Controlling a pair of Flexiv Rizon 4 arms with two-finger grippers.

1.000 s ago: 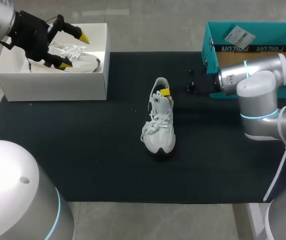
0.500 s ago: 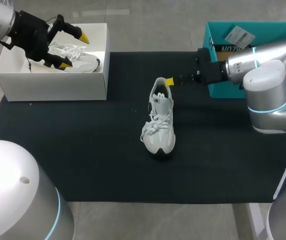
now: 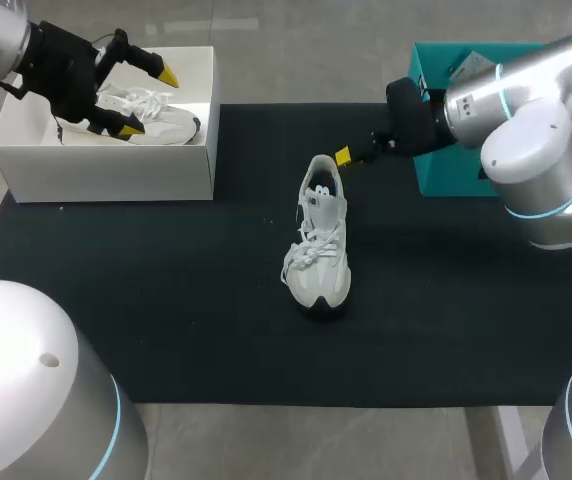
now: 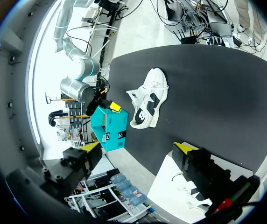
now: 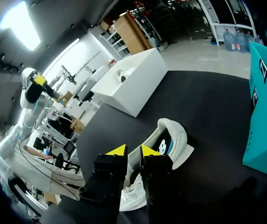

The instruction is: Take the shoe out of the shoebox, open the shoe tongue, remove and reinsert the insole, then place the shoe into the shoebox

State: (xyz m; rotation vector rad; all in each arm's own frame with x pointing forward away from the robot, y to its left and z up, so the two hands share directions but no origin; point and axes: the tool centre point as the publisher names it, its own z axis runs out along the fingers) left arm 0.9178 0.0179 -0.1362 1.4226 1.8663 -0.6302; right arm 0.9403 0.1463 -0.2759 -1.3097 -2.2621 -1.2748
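A white sneaker [image 3: 316, 240] lies on the black mat, toe toward the front edge; it also shows ahead of the fingers in the right wrist view [image 5: 166, 137] and far off in the left wrist view [image 4: 148, 97]. My right gripper [image 3: 346, 157] hovers just behind its heel, fingers [image 5: 116, 154] close together with nothing between them. My left gripper [image 3: 150, 101] hangs open over the white shoebox [image 3: 106, 160], above a second white shoe [image 3: 156, 118] lying inside. Its yellow tips [image 4: 186, 148] stand wide apart and hold nothing.
A teal cardboard box [image 3: 431, 135] stands at the mat's back right, close behind my right arm. The white shoebox [image 5: 133, 84] takes up the back left corner. The black mat [image 3: 166, 300] runs bare in front of the sneaker and beside it.
My right gripper has lifted off the sneaker's heel opening and drawn back toward the teal box, with its fingers coming together. The left arm and the sneaker have stayed in place.
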